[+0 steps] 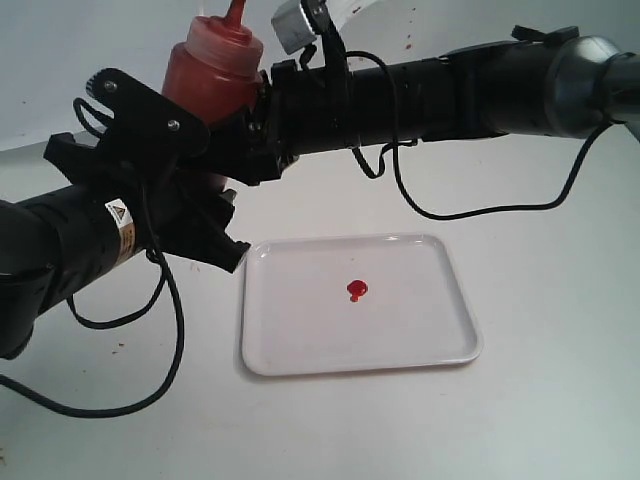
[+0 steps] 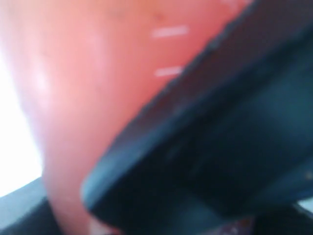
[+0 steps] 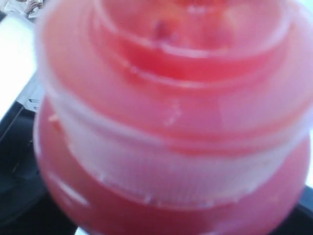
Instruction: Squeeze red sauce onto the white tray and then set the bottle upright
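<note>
The bottle is upright, nozzle up, behind the left end of the white tray; its base is hidden by the arms, so I cannot tell whether it rests on the table. My right gripper reaches across from the right and clasps the bottle's body. In the right wrist view the bottle fills the picture. My left gripper also clasps the bottle from the lower left. In the left wrist view the bottle sits behind a blurred black finger. A blob of red sauce lies mid-tray.
A black cable hangs from the right arm over the table behind the tray. Another cable loops from the left arm near the front left. Tiny red specks mark the back wall.
</note>
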You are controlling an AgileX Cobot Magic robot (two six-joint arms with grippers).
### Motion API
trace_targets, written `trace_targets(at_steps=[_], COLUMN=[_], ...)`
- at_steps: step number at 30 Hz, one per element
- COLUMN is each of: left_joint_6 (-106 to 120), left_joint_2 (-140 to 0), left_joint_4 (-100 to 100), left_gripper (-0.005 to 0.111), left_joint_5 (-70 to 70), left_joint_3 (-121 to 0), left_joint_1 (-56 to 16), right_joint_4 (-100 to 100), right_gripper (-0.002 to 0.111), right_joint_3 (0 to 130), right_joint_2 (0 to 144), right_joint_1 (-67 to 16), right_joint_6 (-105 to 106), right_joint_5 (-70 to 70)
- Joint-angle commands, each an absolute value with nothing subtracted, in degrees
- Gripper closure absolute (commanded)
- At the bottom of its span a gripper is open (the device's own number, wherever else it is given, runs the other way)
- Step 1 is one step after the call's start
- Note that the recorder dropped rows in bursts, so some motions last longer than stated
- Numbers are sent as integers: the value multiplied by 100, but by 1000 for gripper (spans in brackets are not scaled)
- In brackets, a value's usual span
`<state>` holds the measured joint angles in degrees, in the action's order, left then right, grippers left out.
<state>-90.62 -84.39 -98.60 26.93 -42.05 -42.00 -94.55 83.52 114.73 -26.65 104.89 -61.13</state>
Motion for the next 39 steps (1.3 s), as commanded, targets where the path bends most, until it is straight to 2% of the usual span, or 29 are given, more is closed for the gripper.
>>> trace_targets(at_steps=[1, 9, 11, 13, 17, 26, 34, 39], left_joint_6=[-8791, -8791, -8777, -8771, -8771, -6997, -7349, -8486], left_joint_2=[-8542, -8542, -8542, -8542, -8542, -8542, -8542, -8542], left_joint_4=[-9995, -9936, -9761, -9706, -9561, -7409, -7469, -8273], left_gripper=[79, 19, 9, 5, 3, 3, 3, 3], left_joint_5=[2745, 2735, 2745, 2801, 3103, 4728, 4903, 5145], left_joint_3=[-4150, -4150, -4150, -4150, -4150, -4136, -3357, -2715], left_joint_1=[-4222, -4222, -4222, -4222, -4222, -4222, -4222, -4222], right_joint_4=[-9995, -9995, -9995, -9995, -9995, -9995, -9995, -9995], right_gripper=[108, 108, 108, 108, 108, 108, 108, 108], right_joint_3=[8411, 8411, 8411, 8411, 8411, 8411, 8411, 8411], right_joint_2=[11352, 11352, 11352, 11352, 11352, 11352, 11602, 12122], right_joint_1=[-2690, -2748, -2848, -2947, -3125, -3149, -3149, -3178], right_joint_6=[10430, 10430, 10502, 10566, 10737, 10966, 11055, 11055], right_joint_5=[-6238, -6101, -6043, -5961, -5575, -4494, -4146, -4235])
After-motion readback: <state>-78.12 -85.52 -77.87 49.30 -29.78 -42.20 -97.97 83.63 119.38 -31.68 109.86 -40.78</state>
